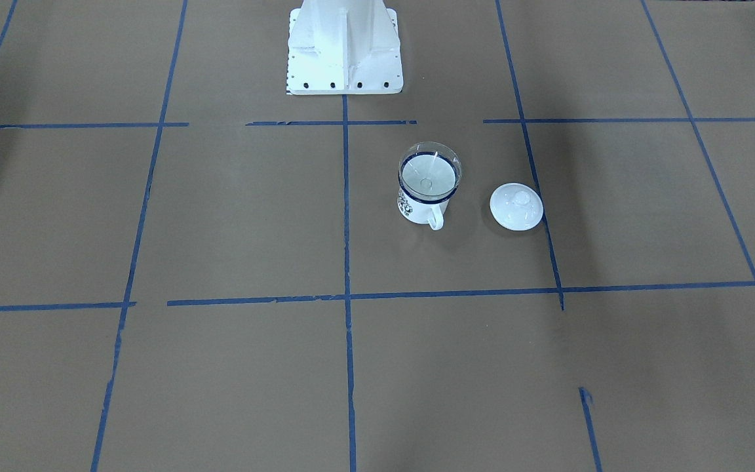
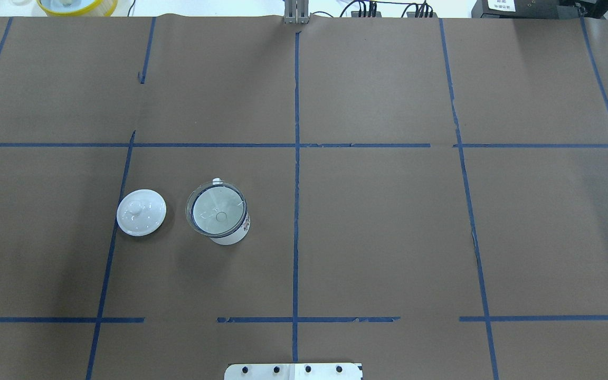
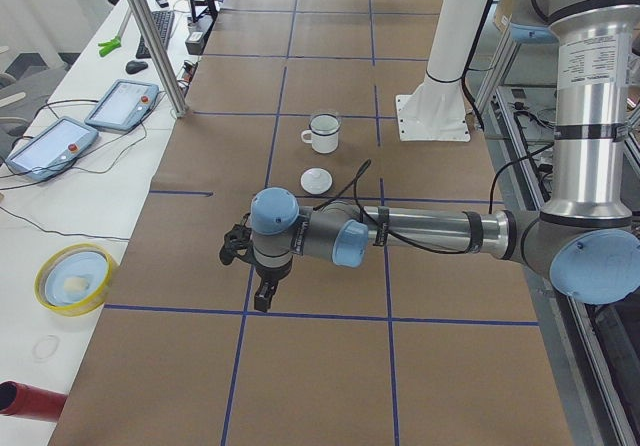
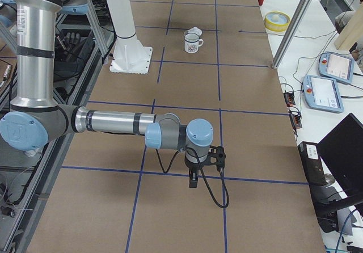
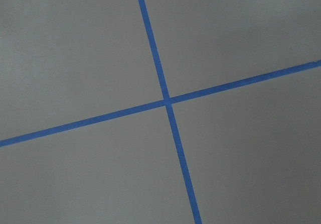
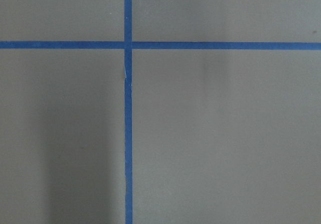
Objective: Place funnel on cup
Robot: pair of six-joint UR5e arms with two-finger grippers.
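Black fingers of the left gripper [image 3: 262, 294] point down over a blue tape [image 5: 168, 102] crossing, holding nothing. It shows only in the side view, so whether its jaws are spread or pressed together cannot be told. Same for the right gripper [image 4: 193, 179], high over its own tape cross and carrying nothing. Neither wrist camera shows any fingers, only brown paper [image 1: 220, 229] and tape.

Outward from the left gripper: first the white lid [image 1: 516, 206] flat on the paper, then just beyond it the cup [image 1: 420, 210], well apart from the claw. From the right gripper the cup is far off, across most of the table.

The funnel [image 1: 429, 176] sits in the cup's mouth, bowl on the blue rim and stem down inside — placement looks done.

Risks, as judged:
- The funnel is light and merely resting, so a jolt to the table or cup could tip it out.
- The clear plastic is hard to see — whether it sits level cannot be confirmed.
- A left-arm sweep past the lid could clip the cup's handle.
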